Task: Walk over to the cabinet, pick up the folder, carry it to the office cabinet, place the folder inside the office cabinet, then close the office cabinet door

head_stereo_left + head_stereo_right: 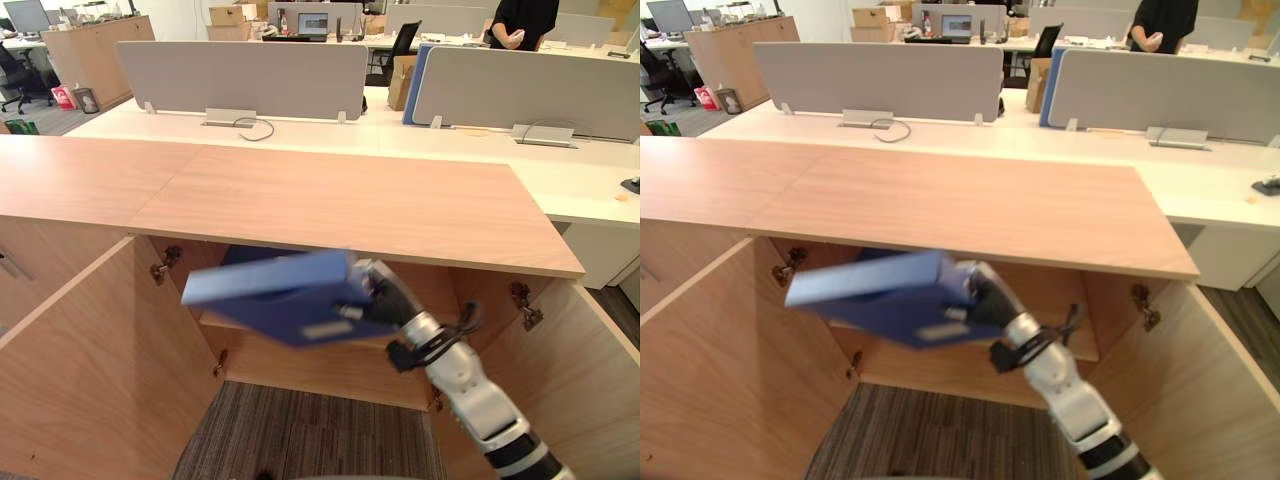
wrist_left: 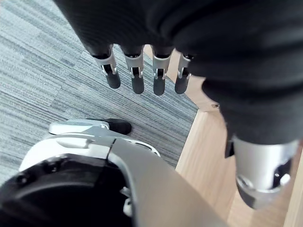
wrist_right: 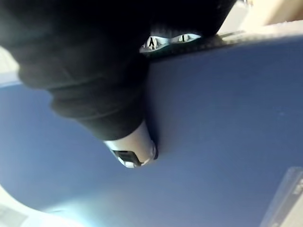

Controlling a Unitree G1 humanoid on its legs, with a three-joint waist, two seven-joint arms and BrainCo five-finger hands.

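A blue folder hangs tilted in front of the open office cabinet, just below its wooden top and above the inner shelf. My right hand holds it by its right edge, thumb pressed on the blue cover and fingers curled over the rim. The right arm reaches in from the lower right. Both cabinet doors stand wide open. My left hand hangs over the carpet beside a cabinet door, fingers straight and holding nothing.
Grey striped carpet lies between the open doors. Behind the cabinet are white desks with grey divider screens. A person in black stands at the far right back. Boxes and a monitor sit further back.
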